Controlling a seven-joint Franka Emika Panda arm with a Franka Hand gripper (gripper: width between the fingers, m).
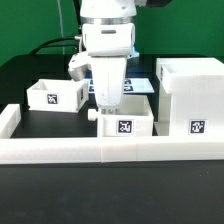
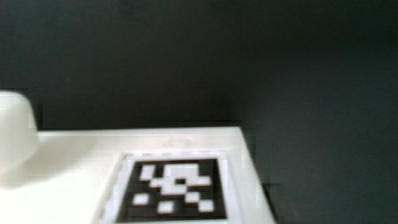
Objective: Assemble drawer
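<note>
Fingers [image 1: 108, 98]: hovering right above the middle tray [image 1: 126, 116], near its back wall; spread or pinched, can't tell.
Middle tray: straight below on the tabletop [image 1: 22, 75], knob [image 1: 93, 114] facing the exterior view's left.
Case [image 1: 190, 95]: just beside that tray, exterior view's right.
Other tray [image 1: 55, 93]: well apart, opposite side.

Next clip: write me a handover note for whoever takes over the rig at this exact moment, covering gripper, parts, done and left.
Gripper: low over the back edge of the middle tray; open or shut cannot be told.
Parts: the middle tray sits against the border wall, its knob toward the exterior view's left. The left tray stands apart, further back. The case is upright at the exterior view's right.
Done: nothing joined; both trays are outside the case.
Left: get both trays into the case.
</note>
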